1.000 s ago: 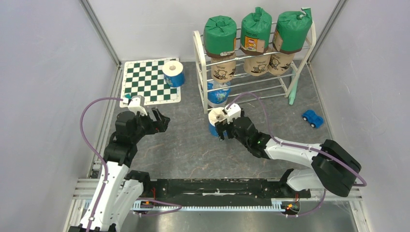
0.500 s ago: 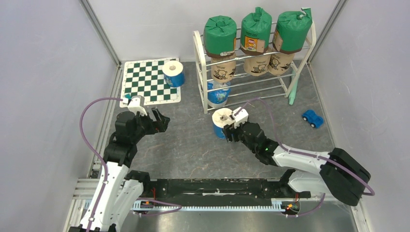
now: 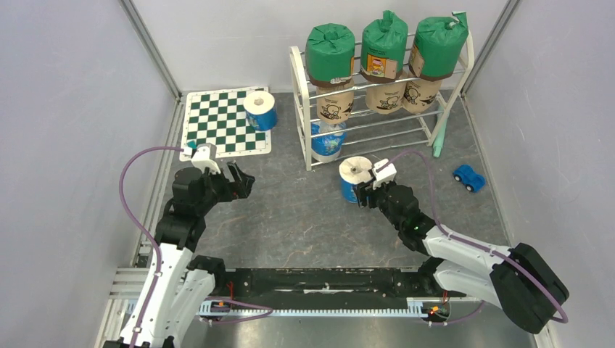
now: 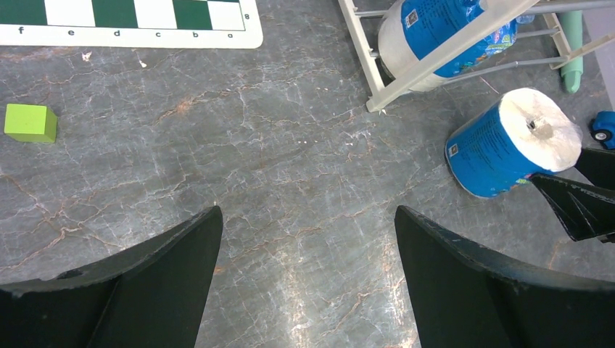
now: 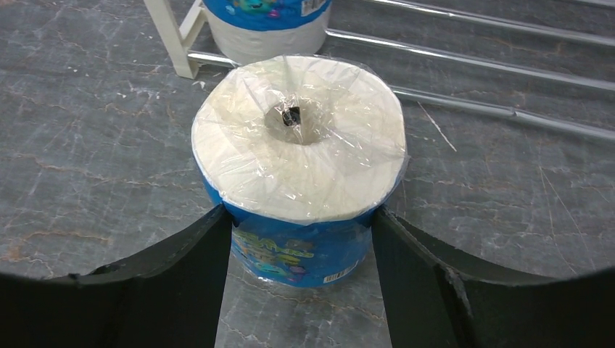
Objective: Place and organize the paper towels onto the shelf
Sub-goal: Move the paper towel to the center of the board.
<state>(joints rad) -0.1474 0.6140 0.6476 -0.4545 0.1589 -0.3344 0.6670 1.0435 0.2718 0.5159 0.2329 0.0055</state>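
A blue-wrapped roll (image 5: 301, 145) is gripped at its sides by the right gripper (image 5: 301, 221), just in front of the shelf (image 5: 170, 36); the left gripper (image 4: 308, 225) is held wide open above the table (image 4: 290, 145), well apart

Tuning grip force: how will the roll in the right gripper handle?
Probably light and squashy: roll is wound paper, so right gripper may dent it. Its glossy wrap looks slippery. Cylindrical, so may roll if dropped sideways.

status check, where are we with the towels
Left gripper open, empty. Right gripper shut on blue roll, just in front of shelf. Second blue roll on bottom tier, third blue roll on chessboard. Nothing between held roll and shelf.
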